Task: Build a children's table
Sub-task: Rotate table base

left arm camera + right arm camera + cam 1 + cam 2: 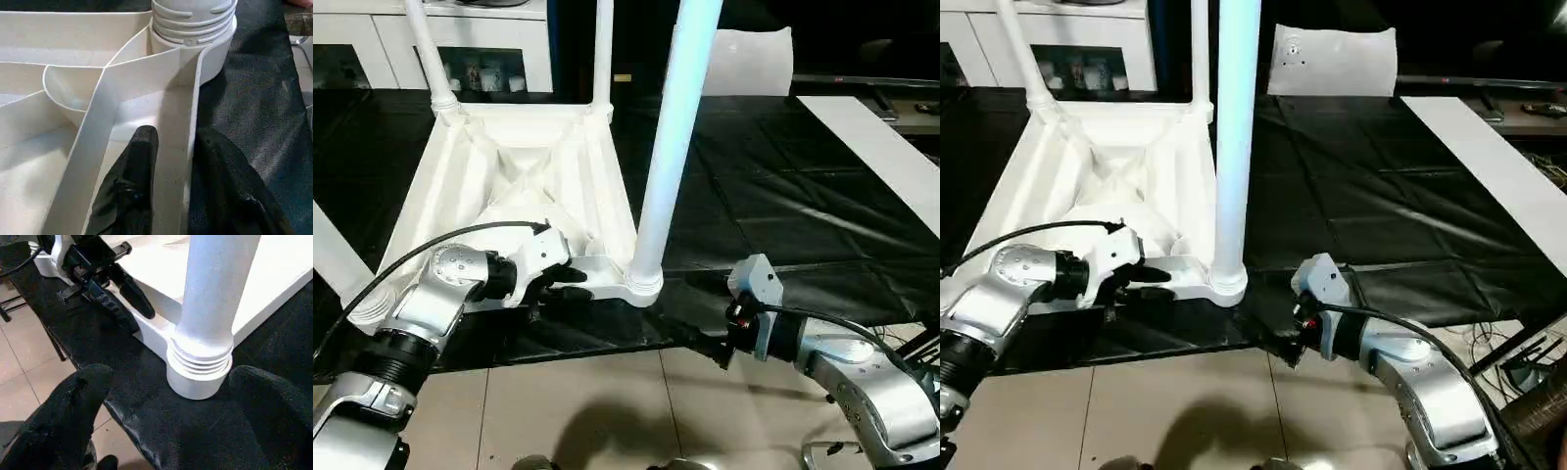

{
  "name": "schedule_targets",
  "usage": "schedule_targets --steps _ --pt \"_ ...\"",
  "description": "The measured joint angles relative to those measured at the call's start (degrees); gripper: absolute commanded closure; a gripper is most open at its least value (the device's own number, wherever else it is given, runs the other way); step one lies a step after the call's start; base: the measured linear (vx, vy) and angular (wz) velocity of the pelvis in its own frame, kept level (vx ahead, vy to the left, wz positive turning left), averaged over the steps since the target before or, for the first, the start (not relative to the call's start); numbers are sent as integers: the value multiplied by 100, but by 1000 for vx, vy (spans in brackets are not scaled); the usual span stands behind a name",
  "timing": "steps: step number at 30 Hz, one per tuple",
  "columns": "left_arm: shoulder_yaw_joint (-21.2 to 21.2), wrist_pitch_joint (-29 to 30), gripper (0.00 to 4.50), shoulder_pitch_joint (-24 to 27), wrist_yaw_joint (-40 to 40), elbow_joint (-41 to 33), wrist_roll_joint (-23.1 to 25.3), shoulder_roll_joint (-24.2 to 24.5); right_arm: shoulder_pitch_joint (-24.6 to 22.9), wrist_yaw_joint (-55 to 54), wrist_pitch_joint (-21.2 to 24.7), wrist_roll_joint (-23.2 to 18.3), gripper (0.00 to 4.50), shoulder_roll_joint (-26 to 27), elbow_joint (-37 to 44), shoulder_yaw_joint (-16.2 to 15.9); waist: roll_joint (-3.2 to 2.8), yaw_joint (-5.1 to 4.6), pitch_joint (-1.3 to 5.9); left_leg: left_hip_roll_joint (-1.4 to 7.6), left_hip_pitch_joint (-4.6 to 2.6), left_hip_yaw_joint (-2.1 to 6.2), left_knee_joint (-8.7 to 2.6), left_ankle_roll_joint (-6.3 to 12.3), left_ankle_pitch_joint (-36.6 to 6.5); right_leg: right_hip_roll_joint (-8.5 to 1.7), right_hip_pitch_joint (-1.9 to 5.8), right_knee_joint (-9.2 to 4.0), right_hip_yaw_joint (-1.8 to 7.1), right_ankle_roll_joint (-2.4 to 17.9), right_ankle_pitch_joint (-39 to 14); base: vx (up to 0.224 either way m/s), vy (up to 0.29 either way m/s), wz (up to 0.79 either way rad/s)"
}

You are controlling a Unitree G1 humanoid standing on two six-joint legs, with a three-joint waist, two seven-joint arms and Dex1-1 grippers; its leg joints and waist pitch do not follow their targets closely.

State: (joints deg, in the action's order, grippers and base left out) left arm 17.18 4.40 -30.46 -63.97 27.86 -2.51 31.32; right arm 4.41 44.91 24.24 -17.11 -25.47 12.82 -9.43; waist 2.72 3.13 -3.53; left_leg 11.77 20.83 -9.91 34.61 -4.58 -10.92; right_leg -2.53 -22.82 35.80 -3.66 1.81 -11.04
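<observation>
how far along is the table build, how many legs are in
Four legs visibly stand in corner sockets of the upturned tabletop: two far ones and two near ones. In hand: the left gripper straddles the tabletop's near rim, the right gripper open around the near right leg's base. The fourth corner, near left, has its leg too; flipping upright remains.

White ribbed tabletop (pixel 524 166) & legs (pixel 674 127), black cloth (pixel 783 206), beige floor tiles (pixel 587 411).

Pale tiled floor (pixel 597 401) in front, grey grout lines crossing it. Black cloth (pixel 783 176) spread wide over the work surface — wrinkled, faintly shiny. White cabinet (pixel 489 44) with glass doors at the back, small jars behind the glass. Flat white board (pixel 881 147) lying far right.
</observation>
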Motion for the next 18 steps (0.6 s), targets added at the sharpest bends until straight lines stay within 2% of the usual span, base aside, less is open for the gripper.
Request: schedule_targets --steps 5,7,12,16,18 --pt "62 -125 341 -52 76 86 118 -83 1 -25 -1 18 0 1 -5 -6 -3 10 2 -1 -3 0 0 0 0 -1 4 0 0 0 0 0 0 0" --pt "113 -226 372 -146 250 249 232 -185 18 -64 -5 78 0 30 -5 -44 -6 32 5 -1 -8 0 1 0 0 -2 11 0 0 -11 -2 0 0 0" --pt "132 -370 414 -384 675 696 447 -359 19 -76 -6 105 0 56 -5 -70 -6 12 5 -1 -51 2 0 0 0 -1 43 -5 -4 -36 -13 0 0 0" --pt "55 -352 432 -403 768 788 447 -384 18 -92 -6 106 0 59 -5 -79 -6 -131 5 -1 -66 3 -1 0 0 -1 49 -23 -6 -37 -12 0 0 0" --pt "53 -348 441 -426 822 806 449 -396 18 -100 -6 115 0 59 -5 -79 -6 -153 6 -1 -66 3 0 0 0 -1 48 -26 -6 -37 -11 0 0 0"
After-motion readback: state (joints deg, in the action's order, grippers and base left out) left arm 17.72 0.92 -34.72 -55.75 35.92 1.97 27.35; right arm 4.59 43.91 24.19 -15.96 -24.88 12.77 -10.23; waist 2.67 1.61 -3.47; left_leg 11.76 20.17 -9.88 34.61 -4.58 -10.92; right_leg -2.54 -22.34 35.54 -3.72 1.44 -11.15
